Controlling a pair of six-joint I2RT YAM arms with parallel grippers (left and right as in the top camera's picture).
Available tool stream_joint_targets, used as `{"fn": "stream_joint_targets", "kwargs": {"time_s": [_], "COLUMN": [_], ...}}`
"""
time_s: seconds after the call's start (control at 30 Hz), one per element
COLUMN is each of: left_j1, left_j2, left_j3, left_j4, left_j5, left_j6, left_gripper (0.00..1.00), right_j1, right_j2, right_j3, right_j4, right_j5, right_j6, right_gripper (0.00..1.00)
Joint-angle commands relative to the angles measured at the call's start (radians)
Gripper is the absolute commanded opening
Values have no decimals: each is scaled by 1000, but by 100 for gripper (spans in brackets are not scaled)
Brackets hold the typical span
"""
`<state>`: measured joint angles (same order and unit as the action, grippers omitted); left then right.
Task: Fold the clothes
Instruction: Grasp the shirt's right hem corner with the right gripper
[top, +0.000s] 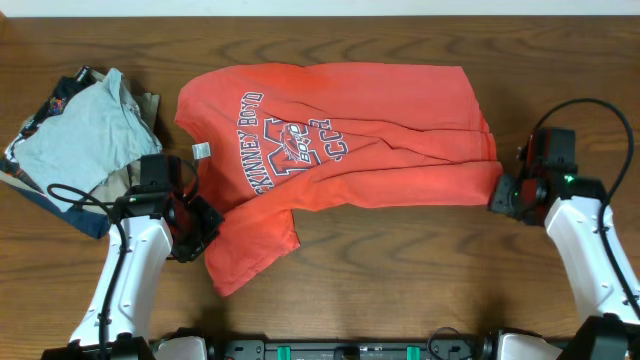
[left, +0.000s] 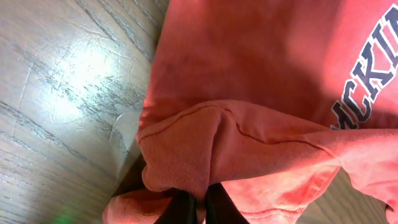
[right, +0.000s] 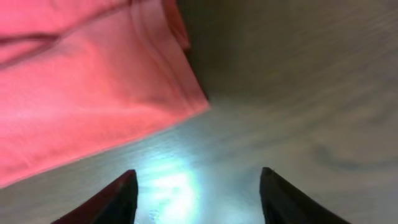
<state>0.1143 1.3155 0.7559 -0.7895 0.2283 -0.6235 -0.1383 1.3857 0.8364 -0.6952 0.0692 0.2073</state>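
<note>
The red-orange T-shirt (top: 350, 140) lies spread across the middle of the surface (top: 420, 290). The left tool (left: 199, 208) is clamped on a bunched fold of its edge. The right tool (right: 198, 190) stands with fingers apart, just beside the shirt's hem corner and gripping nothing.

T-shirt (top: 380, 130) lies across the middle of the table (top: 400, 290), collar end left, hem right. Pile of other garments (top: 80, 130) sits just left of it. Left gripper (top: 202, 228) is at the near-left sleeve, cloth pinched between its fingers. Right gripper (top: 503, 193) is just right of the hem's near corner.
</note>
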Motion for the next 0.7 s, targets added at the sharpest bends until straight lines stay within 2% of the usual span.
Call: {"fn": "stream_joint_targets", "kwargs": {"time_s": [0.0, 0.23, 0.6, 0.67], "left_j1": [4, 4, 4, 4], "left_j2": [-3, -3, -3, -3], "left_j3": [15, 14, 14, 14], "left_j4": [-6, -6, -6, -6], "left_j5": [-20, -20, -20, -20], "left_j6": [14, 14, 14, 14], "left_gripper": [6, 6, 6, 6], "right_j1": [1, 1, 1, 1], "right_j2": [8, 36, 201, 222], "right_j3": [-71, -211, -251, -251], "right_j4": [86, 375, 579, 588], "right_j5": [-56, -59, -78, -77], "right_j6": [61, 65, 65, 65], "right_gripper": [62, 62, 62, 54]}}
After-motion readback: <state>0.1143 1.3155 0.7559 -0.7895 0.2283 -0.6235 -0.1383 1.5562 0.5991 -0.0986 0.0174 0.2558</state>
